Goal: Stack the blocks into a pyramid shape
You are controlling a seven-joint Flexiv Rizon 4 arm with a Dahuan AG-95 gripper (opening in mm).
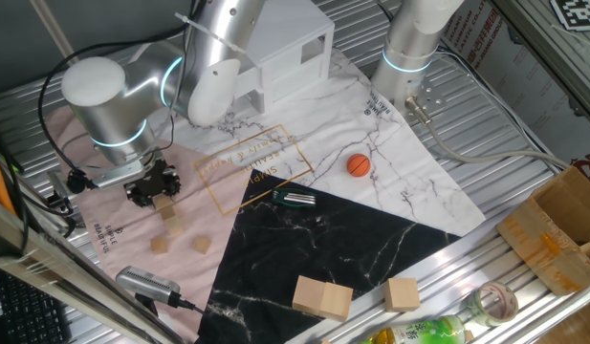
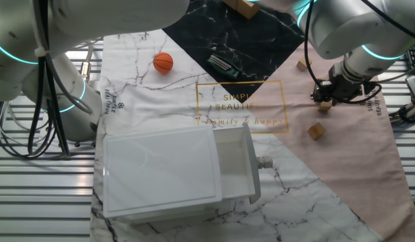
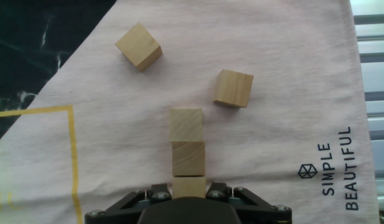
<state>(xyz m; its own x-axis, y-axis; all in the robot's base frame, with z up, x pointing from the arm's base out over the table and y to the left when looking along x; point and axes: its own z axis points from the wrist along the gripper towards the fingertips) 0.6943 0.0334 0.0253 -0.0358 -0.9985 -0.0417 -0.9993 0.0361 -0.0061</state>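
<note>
My gripper is low over the pink cloth, and its jaws sit tight against both sides of a small tan cube. That cube is the near end of a straight row with two more cubes. Two loose cubes lie further on, one to the upper left and one to the right. In one fixed view the gripper is at the left over the row, with loose cubes nearby. In the other fixed view the gripper is at the right, and a loose cube lies near it.
An orange ball and a black-green object lie mid-table. Three larger pale blocks sit at the front. A white drawer box stands at the back. A grey tool lies near the cloth's front edge.
</note>
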